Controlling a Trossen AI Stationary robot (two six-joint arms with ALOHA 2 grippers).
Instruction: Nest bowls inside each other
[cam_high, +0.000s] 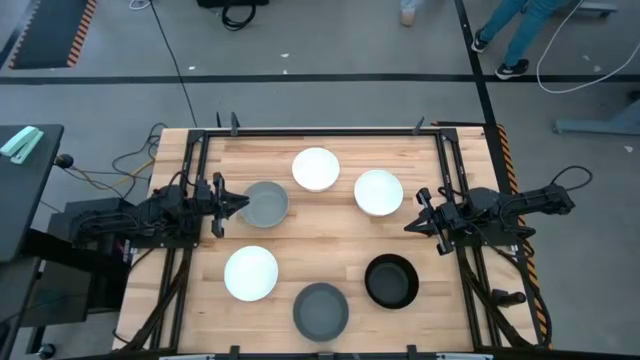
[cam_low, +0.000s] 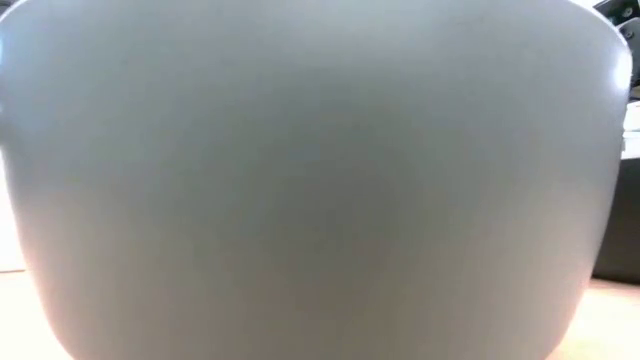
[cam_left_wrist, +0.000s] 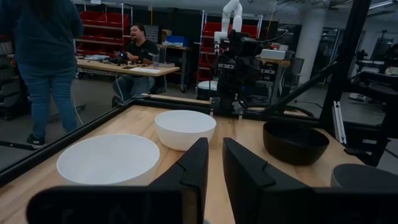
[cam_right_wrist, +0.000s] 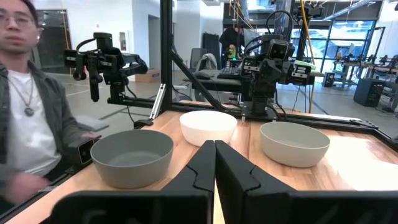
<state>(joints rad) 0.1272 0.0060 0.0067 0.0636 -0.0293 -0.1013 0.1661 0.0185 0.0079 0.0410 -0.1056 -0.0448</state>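
Six bowls sit apart, base down, on the wooden table (cam_high: 330, 240). Three are white (cam_high: 315, 168) (cam_high: 378, 192) (cam_high: 250, 272), two are grey (cam_high: 265, 204) (cam_high: 320, 310), and one is black (cam_high: 391, 280). My left gripper (cam_high: 240, 205) is slightly open at the table's left, with its tips at the left rim of the upper grey bowl. Its own fingers (cam_left_wrist: 186, 180) hide that bowl in the left wrist view. My right gripper (cam_high: 410, 225) is shut at the table's right, between the right white bowl and the black bowl. The near grey bowl's wall (cam_low: 310, 180) fills the low view. My left gripper comes level from the table's left, and its tips stand at the grey bowl's left rim (cam_high: 247, 205). Whether they touch it I cannot tell. The bowl rests flat on the table.
A black frame (cam_high: 440, 150) runs around the tabletop. Bare wood lies in the table's middle between the bowls. People stand and sit in the room beyond the table (cam_left_wrist: 43, 68) (cam_right_wrist: 25, 112).
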